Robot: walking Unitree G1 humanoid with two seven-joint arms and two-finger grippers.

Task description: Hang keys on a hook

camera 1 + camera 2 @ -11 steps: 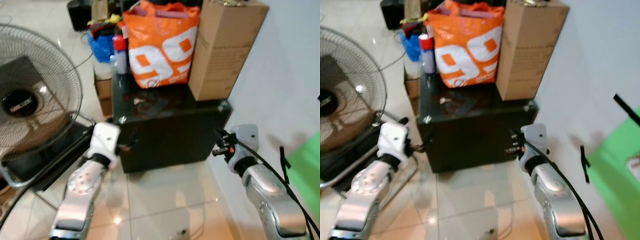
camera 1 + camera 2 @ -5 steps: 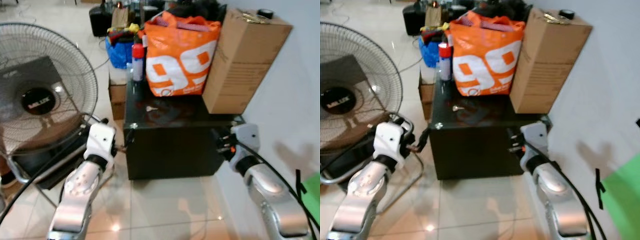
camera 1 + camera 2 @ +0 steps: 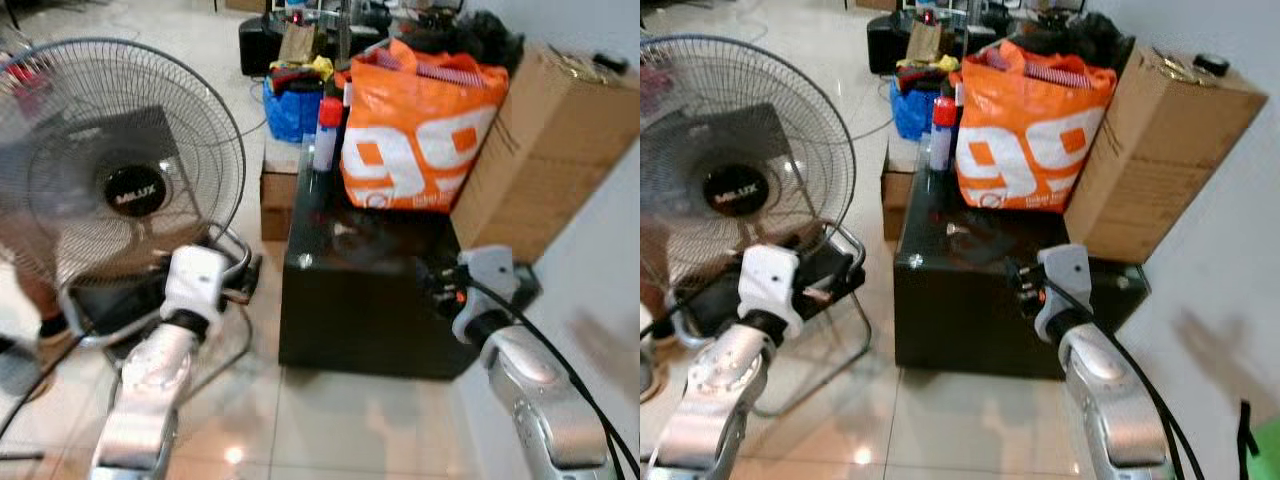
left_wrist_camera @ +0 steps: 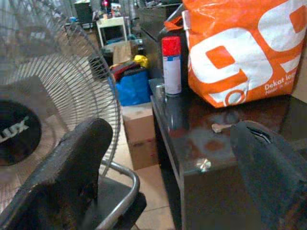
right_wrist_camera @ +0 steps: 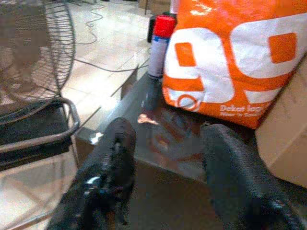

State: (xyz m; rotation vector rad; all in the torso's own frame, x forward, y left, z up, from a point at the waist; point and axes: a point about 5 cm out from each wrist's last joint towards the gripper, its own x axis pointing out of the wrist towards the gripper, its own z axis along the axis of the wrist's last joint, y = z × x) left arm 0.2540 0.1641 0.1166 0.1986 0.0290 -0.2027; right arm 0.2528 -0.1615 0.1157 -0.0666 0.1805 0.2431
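the keys (image 5: pixel 147 119) lie mid-frame on the black cabinet (image 3: pixel 970 300), likely left for pickup. the right gripper (image 5: pixel 165 158) hovers near them, fingers spread wide and empty; the left gripper (image 4: pixel 168 167), lower left, is open and empty too.

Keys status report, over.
Both grippers open, empty, left gripper, right gripper. Keys lie on black cabinet, beside orange bag.

Both silver arms reach forward and low, bent at the elbow. The left pincer (image 4: pixel 163 177) has its two black fingers spread wide with nothing between them. The right pincer (image 5: pixel 165 165) is also spread and holds nothing.
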